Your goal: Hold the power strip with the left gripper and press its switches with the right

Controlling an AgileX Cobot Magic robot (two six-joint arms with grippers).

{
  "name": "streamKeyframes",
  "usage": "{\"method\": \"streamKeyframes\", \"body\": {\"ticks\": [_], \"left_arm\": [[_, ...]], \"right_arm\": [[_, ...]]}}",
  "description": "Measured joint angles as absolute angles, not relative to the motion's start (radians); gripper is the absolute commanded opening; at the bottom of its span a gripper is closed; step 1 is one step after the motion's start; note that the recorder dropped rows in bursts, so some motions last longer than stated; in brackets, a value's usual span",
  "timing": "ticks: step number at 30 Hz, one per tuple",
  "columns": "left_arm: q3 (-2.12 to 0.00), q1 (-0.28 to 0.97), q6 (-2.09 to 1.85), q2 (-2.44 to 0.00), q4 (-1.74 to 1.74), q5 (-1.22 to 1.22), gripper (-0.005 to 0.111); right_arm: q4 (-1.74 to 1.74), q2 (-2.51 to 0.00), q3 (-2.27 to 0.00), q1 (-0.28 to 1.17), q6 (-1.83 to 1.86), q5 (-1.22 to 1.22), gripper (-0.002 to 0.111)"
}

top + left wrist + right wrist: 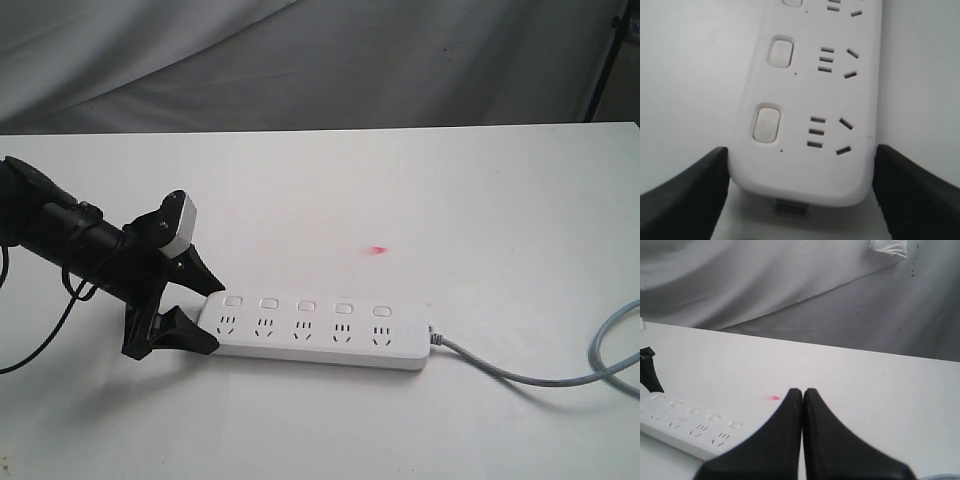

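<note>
The white power strip [318, 343] lies flat on the table near its front, its grey cable [560, 376] running off to the right. Its switches [305, 305] form a row along the far side, one per socket. My left gripper [216, 319] straddles the strip's left end, one black finger [690, 195] against each long side, shut on it. In the left wrist view the strip [805, 165] fills the gap, with the nearest switch [766, 123] close by. My right gripper [803, 390] is shut and empty, above the table, apart from the strip [675, 432]; the exterior view does not show it.
A small red mark [378, 250] sits on the white table [480, 200] behind the strip. Grey cloth [300, 60] hangs behind the table's far edge. A dark stand leg [605, 60] rises at the back right.
</note>
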State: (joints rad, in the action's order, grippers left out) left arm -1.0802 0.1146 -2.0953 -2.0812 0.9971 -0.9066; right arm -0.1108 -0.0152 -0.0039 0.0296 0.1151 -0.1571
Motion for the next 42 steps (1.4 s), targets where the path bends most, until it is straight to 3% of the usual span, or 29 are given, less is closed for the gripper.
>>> {"method": "streamKeyframes", "body": {"ticks": [42], "left_arm": [[-1.08,0.115,-2.095,-2.081,0.999,-0.907,0.056]], "right_arm": [[0.032,-0.007,-0.004,0.03,0.0,-0.334,0.0]]}}
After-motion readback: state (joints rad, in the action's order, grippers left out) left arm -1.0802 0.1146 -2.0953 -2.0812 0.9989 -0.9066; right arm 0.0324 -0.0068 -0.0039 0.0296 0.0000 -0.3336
